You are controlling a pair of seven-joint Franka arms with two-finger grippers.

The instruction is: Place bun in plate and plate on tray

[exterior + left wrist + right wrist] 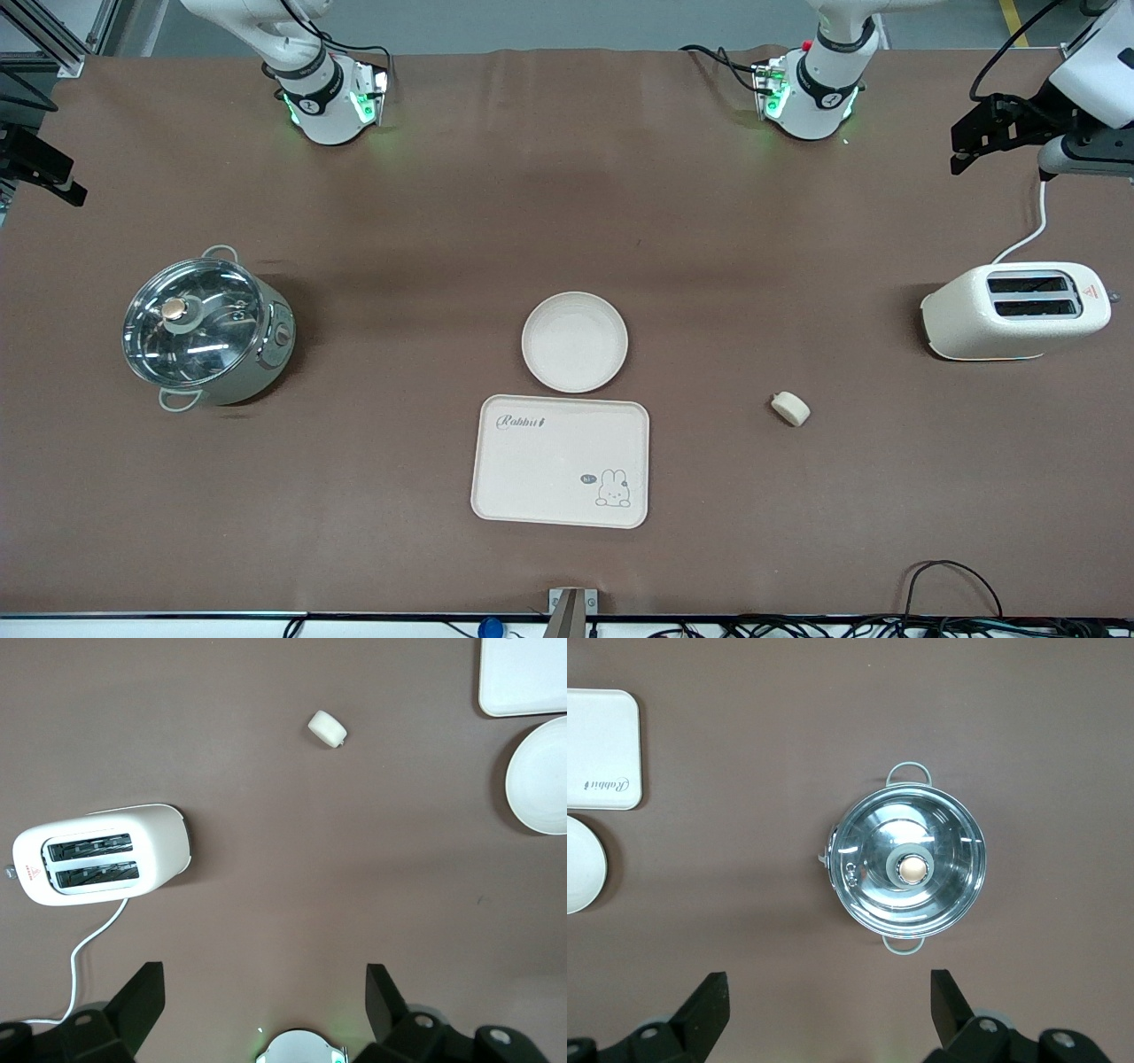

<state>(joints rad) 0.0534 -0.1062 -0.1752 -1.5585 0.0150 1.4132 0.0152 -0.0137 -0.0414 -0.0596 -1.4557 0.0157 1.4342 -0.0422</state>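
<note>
The bun (790, 408) lies on the brown table, beside the tray (561, 461) toward the left arm's end; it also shows in the left wrist view (327, 728). The empty plate (574, 341) sits just farther from the front camera than the tray, almost touching its edge. My left gripper (263, 979) is open and empty, held high over the table between its base and the toaster. My right gripper (828, 979) is open and empty, held high near the pot. Plate (540, 775) and tray (524, 675) show at the left wrist view's edge.
A white toaster (1015, 309) with its cord stands toward the left arm's end. A steel pot with a glass lid (205, 330) stands toward the right arm's end. Cables lie along the table edge nearest the front camera.
</note>
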